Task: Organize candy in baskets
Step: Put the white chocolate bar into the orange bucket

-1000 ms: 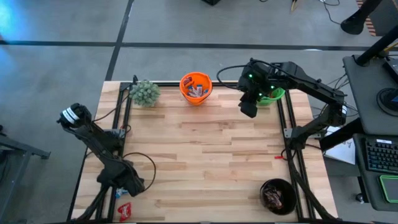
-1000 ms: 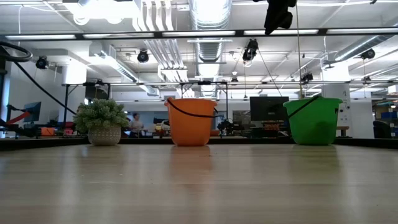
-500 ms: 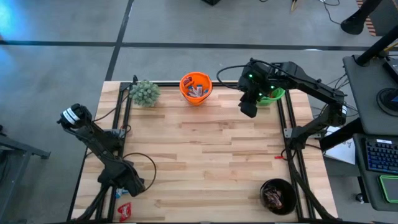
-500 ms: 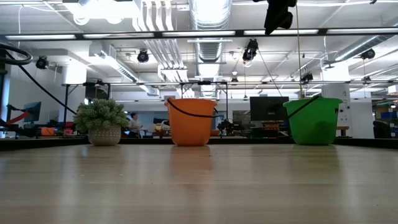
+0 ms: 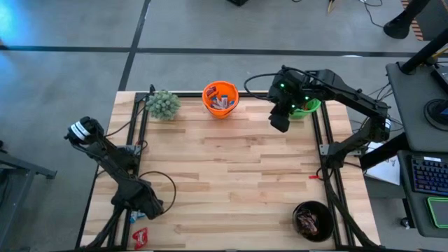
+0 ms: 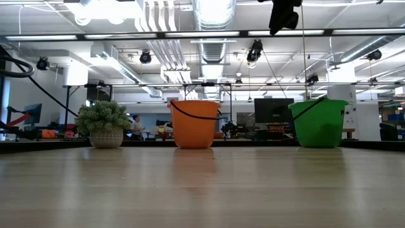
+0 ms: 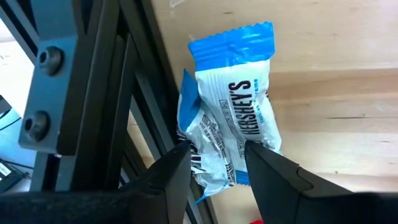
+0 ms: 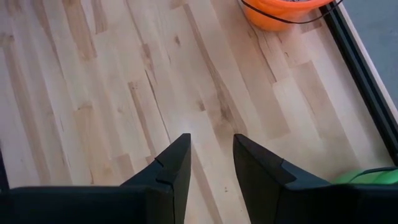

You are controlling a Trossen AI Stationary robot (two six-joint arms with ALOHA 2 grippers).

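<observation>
1. At the table's near-left corner, a blue-and-white Hershey's candy [image 7: 233, 124] is below the left gripper's still parted fingers, presumably for sorting.
2. The orange basket [image 5: 220, 99] already holds candy.
3. Beside the green basket [image 5: 306, 107], the right gripper [image 8: 211, 158] is held high, parted and empty.

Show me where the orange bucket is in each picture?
High view: the orange basket sits at the table's far edge, middle, with candy inside.
Low view: orange basket stands in the middle, at the back.
Left wrist view: not in it.
Right wrist view: only part of it, at the picture's upper edge.
Shared landmark: the green basket, its neighbour in all three views that show it.
</observation>
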